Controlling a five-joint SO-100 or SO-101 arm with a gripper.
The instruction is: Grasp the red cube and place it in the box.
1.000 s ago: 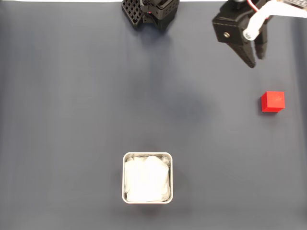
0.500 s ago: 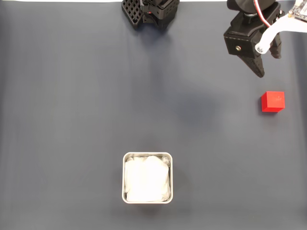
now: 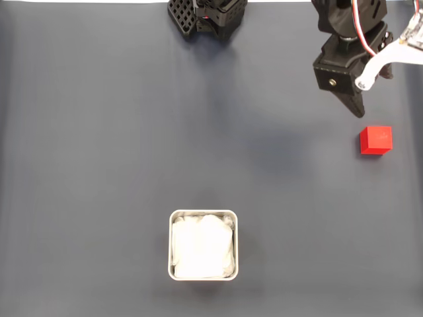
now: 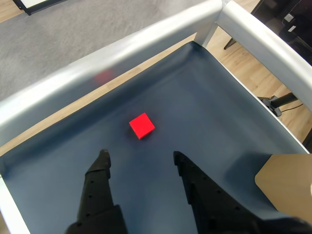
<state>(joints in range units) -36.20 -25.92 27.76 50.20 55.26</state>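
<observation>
Arm reaching in from top right corner of dark mat (image 3: pixel 99 145) in fixed view, wrist tilted down, black fingertip pointing toward bottom edge. Gripper (image 3: pixel 361 112) hovering near right edge, just above and left of red cube (image 3: pixel 376 140), not touching it. Second, idle gripper (image 3: pixel 208 14) at top edge, centre-left of the gripper.

Wrist view: gripper (image 4: pixel 140 158) coming in from bottom edge, two black fingers (image 4: pixel 100 168) spread wide apart, nothing between them, nothing held. Red cube (image 4: pixel 142 125) sitting flat on mat ahead of fingertips, roughly centred on the gap, clearly apart from both tips. Grey metal rail (image 4: pixel 122 53) curving along far edge of mat (image 4: pixel 204 92), wood floor beyond.

Red cube close to right edge of mat in fixed view, about mid-height, resting on one face, edges near square to mat edges. Box (image 3: pixel 203 253) near bottom edge, slightly left of centre, well apart from cube and gripper; pale metal rim, white soft lining bunched inside, no cube in it.
</observation>
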